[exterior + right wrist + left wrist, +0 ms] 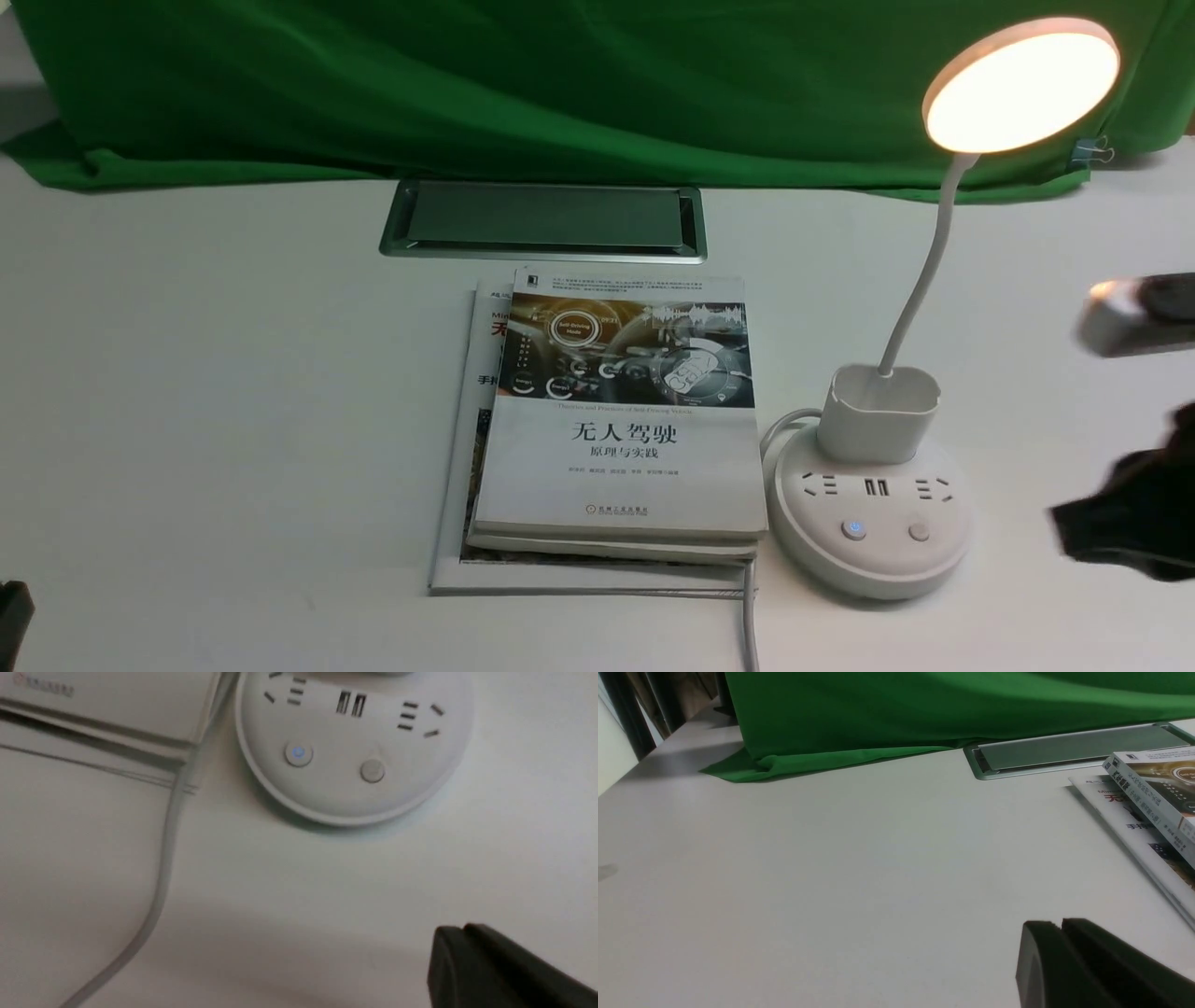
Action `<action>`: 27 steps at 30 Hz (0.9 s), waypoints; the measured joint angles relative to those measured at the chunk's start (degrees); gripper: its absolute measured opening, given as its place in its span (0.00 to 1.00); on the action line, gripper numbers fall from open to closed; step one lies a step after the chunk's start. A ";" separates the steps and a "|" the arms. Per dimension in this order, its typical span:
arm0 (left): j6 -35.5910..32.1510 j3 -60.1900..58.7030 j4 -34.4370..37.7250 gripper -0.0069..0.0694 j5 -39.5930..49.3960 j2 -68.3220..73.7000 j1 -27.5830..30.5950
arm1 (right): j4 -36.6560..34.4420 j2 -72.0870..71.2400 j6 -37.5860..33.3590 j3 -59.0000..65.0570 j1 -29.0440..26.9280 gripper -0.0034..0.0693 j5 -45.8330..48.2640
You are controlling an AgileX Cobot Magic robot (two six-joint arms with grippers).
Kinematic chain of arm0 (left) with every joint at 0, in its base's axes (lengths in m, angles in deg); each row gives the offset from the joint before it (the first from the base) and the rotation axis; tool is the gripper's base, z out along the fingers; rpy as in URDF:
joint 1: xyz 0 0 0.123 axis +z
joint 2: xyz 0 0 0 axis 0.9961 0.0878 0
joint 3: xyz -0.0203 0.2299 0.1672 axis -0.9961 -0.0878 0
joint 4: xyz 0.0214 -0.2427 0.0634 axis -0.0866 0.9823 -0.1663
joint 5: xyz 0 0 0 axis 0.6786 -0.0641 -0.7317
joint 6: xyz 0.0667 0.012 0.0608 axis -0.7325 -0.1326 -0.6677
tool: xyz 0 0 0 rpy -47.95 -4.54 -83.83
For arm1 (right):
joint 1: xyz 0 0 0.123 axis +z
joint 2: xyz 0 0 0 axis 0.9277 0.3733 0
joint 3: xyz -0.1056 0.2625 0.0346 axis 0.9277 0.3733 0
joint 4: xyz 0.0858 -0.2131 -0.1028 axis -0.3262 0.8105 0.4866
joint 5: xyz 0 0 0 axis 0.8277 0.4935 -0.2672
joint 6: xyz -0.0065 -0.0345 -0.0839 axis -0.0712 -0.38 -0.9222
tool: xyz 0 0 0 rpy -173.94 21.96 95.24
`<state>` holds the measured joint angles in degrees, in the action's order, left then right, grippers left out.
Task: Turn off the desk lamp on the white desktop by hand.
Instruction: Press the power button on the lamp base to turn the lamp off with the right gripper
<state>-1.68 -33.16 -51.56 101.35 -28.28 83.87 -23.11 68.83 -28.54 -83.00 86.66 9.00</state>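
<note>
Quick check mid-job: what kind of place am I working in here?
Probably an office desk staged for recording: white desktop with cable hatch, stacked books, lit desk lamp, green cloth backdrop.

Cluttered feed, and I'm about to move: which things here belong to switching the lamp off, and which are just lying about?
For the job: desk lamp, lit; its blue-lit button and plain button; right gripper, jaws together; white desktop.
Lying about: stack of books; cable hatch; green cloth; left gripper.

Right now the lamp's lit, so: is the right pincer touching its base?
Apart. Right wrist view shows bare white desktop between the right pincer and the desk lamp base.
</note>
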 joint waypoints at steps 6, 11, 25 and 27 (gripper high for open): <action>0.00 0.00 0.00 0.12 0.00 0.00 0.00 | -0.14 14.39 0.06 -4.66 3.98 0.10 -3.38; 0.00 0.00 0.00 0.12 0.00 0.00 0.00 | 0.26 22.95 0.00 -8.98 4.03 0.10 -4.30; 0.05 0.00 0.00 0.12 0.00 0.00 0.00 | 0.76 29.21 -0.51 -13.31 1.87 0.10 -4.48; 0.05 0.00 0.00 0.12 0.00 0.00 0.00 | 0.71 29.28 -0.51 -13.31 1.68 0.10 -4.48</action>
<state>-1.63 -33.16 -51.56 101.35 -28.28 83.87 -22.40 98.10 -29.05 -96.31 88.34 4.52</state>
